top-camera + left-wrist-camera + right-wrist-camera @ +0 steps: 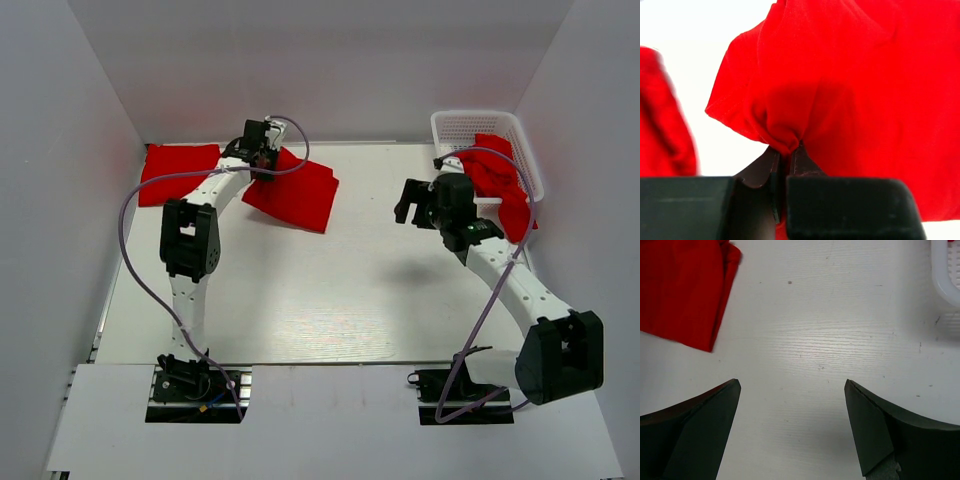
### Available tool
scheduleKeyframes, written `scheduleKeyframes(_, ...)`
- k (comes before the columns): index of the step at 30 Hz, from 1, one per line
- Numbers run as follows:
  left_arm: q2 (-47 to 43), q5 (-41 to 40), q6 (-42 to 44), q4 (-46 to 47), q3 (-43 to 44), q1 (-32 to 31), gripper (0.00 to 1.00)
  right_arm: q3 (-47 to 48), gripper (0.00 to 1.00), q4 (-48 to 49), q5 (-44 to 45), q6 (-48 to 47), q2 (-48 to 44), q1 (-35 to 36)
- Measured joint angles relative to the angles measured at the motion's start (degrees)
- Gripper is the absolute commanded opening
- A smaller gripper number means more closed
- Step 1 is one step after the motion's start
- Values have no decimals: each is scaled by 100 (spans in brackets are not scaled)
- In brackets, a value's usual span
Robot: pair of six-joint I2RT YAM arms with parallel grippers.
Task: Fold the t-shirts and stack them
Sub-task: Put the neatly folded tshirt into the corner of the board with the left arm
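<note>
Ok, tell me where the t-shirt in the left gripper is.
Top view: the pinched t-shirt lies left of centre at the far side of the table, right of the folded t-shirt, its corner clamped in the left gripper.

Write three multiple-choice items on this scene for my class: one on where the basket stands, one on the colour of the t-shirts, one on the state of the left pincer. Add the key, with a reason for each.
1. Where on the table does the white basket stand?
A. at the far left corner
B. at the near edge, between the arm bases
C. at the far right corner

2. What colour are the t-shirts?
A. blue
B. red
C. green

3. In what state is the left pincer?
A. shut on a t-shirt
B. wide open over bare table
C. shut on the basket's rim

Key:
1 C: the top view shows it at the far right corner.
2 B: every shirt in all three views is bright red.
3 A: the left wrist view shows its jaws closed on a bunched fold of red cloth.
</note>
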Motion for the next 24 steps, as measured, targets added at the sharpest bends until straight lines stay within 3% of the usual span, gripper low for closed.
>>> scheduleKeyframes(11,-190,-710,1145,-378,852,85,0,-11,90,-280,308,-114,-291,0)
scheduleKeyframes(24,-1027,-1421,2194,-66,625,238,0,-11,90,-535,361,-175,-389,0)
